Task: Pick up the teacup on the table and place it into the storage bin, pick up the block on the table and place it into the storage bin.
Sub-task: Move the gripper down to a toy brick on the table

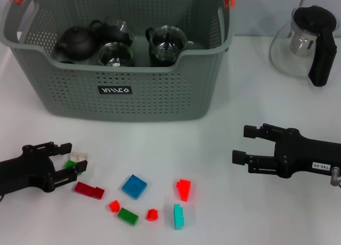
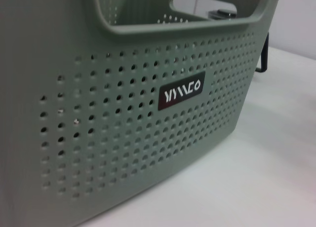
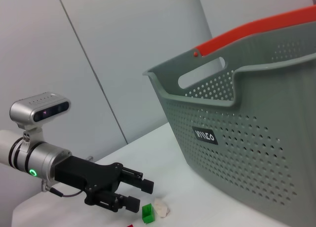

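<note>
- Your left gripper (image 1: 70, 162) sits low on the table (image 1: 213, 149) at its near left, jaws spread, with a green block (image 1: 70, 164) and a whitish block (image 1: 79, 157) just at its fingertips; whether either is touched is hard to tell.
- Your right gripper (image 1: 238, 144) hovers at the right, jaws spread, holding nothing.
- The storage bin (image 1: 133, 104) stands at the back, with glass teacups (image 1: 115, 54) and a dark teapot (image 1: 75, 41) inside.
- More blocks lie scattered in front of it.

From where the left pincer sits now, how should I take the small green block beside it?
Grip the green block across its two side faces, coming in low from the robot's left. The left pincer is open, not yet around it; a white block touches its far side.
</note>
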{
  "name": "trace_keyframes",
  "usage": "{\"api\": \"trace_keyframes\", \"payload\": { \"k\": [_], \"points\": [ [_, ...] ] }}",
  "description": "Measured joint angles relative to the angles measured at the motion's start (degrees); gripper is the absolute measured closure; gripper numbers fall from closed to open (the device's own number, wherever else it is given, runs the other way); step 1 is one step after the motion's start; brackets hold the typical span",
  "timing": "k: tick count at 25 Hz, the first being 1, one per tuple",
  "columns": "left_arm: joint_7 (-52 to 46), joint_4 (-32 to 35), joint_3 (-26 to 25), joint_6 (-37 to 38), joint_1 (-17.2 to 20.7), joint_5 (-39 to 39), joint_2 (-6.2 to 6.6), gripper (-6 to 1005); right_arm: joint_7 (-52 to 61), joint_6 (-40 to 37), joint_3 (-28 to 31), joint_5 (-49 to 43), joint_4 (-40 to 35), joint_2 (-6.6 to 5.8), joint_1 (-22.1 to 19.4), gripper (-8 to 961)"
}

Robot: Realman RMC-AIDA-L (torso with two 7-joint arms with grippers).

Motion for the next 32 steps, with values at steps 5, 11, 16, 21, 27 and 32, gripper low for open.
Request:
{"api": "trace_keyframes", "payload": {
  "k": [5,11,16,21,27,32],
  "points": [
    [0.2,-0.1,0.0,-1.5,0.4,0.8,-0.18,391,0.0,0.0,0.0,0.0,0.0,-0.10,0.0,26],
    [-0.2,-0.1,-0.2,-3.5,0.3,1.1,-0.74,391,0.0,0.0,-0.2,0.0,0.0,-0.11,0.0,26],
    [-1.1,-0.3,-0.1,-5.9,-0.2,1.1,-1.48,392,0.0,0.0,-0.3,0.0,0.0,-0.12,0.0,25],
    [-1.2,-0.7,1.0,-6.2,-1.1,1.1,-1.64,392,0.0,0.0,-0.3,0.0,0.0,-0.12,0.0,25],
    [-2.3,-0.8,4.0,-6.2,-1.5,1.2,-1.72,392,0.0,0.0,-0.4,0.0,0.1,-0.11,-0.3,25],
    [-2.5,-1.2,4.4,-5.9,-2.6,1.2,-1.93,393,0.0,0.0,-0.4,0.0,0.1,-0.11,-0.3,25]
  ]
}}
